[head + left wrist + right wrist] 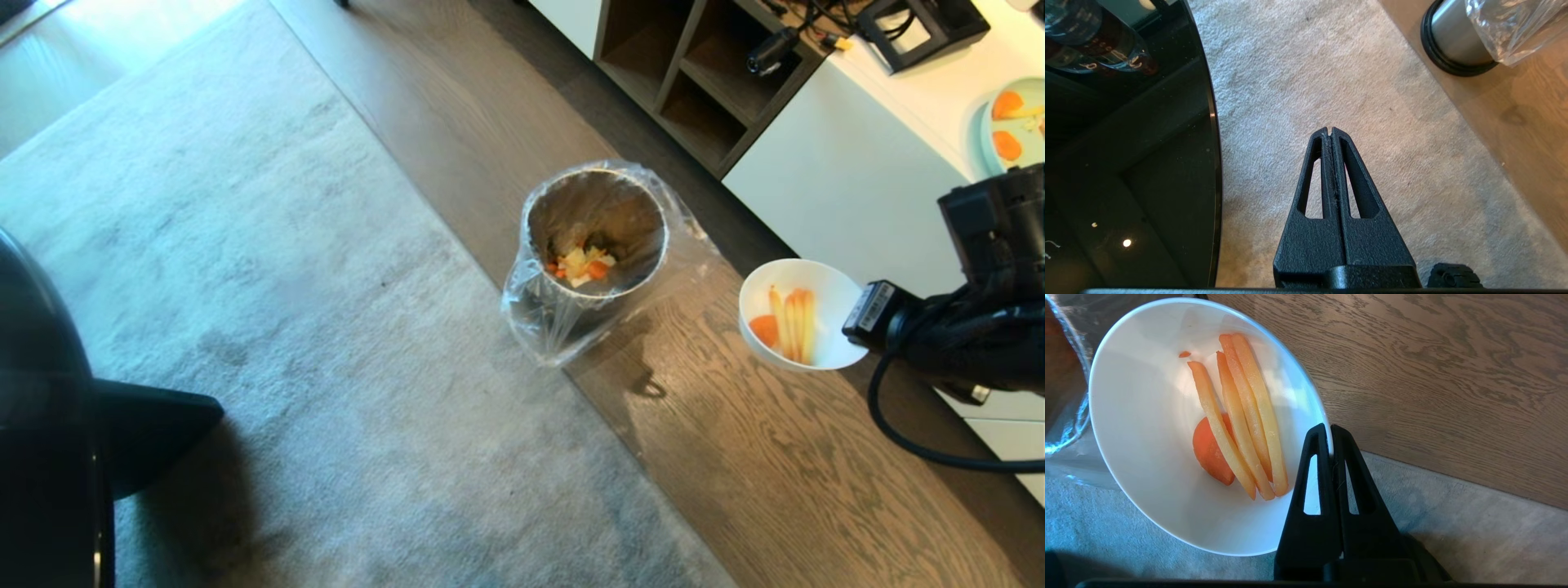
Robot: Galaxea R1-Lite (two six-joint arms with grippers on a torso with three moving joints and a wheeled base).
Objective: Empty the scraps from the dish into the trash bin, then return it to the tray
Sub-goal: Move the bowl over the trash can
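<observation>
In the head view, the right hand point(857, 322) enters from the right edge, pinching the right rim of the dish point(824, 327) at centre right, over the wooden floor point(775, 474). The scraps point(790, 322) lie inside, their strips running roughly up-down in the frame. The trash bin point(596, 237) stands at centre, apart from the dish to its right, with food bits already at its bottom. A light blue plate point(1016, 122) sits on the white tabletop point(914, 90) at upper right.

In the left wrist view, the left hand point(1331, 132) hangs over grey carpet point(1310, 81), fingers pressed together, empty.

In the right wrist view, the right hand's fingers point(1316, 457) clamp the dish's rim at lower centre; the dish tilts, and the strips slant from upper left down toward the hand.
</observation>
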